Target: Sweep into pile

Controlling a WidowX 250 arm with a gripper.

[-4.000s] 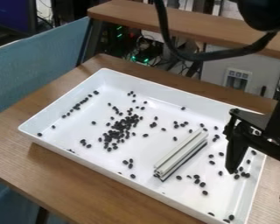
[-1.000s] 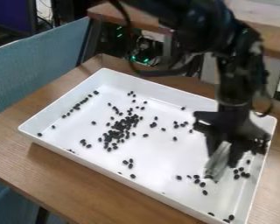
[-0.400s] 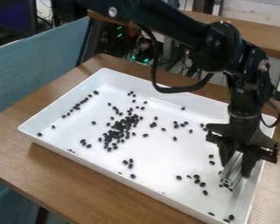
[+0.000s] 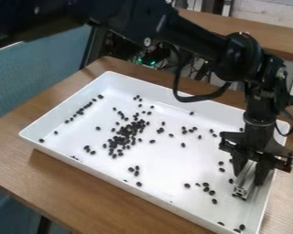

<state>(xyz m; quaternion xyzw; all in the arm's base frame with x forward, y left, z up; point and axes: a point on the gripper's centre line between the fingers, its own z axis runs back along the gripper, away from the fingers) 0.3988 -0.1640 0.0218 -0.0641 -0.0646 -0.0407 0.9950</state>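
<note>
The black gripper (image 4: 252, 172) hangs at the right end of the white tray (image 4: 164, 171), shut on a silver metal bar (image 4: 244, 183). The bar's lower end is down near the tray floor, close to the right wall. Dark beans lie scattered over the tray. Their densest cluster (image 4: 123, 137) is left of the middle, a line of beans (image 4: 80, 111) runs by the left wall, and loose beans (image 4: 206, 187) lie left of the bar. Any beans behind the fingers are hidden.
The tray's raised walls surround the beans on a wooden table (image 4: 69, 183). Behind stands a wooden shelf (image 4: 259, 32), and a blue-grey panel (image 4: 39, 77) is at the left. The arm spans the top of the view.
The bar lay on the tray floor with the gripper apart from it; now the gripper has hold of it. The bar has since shifted right, toward the right wall.
</note>
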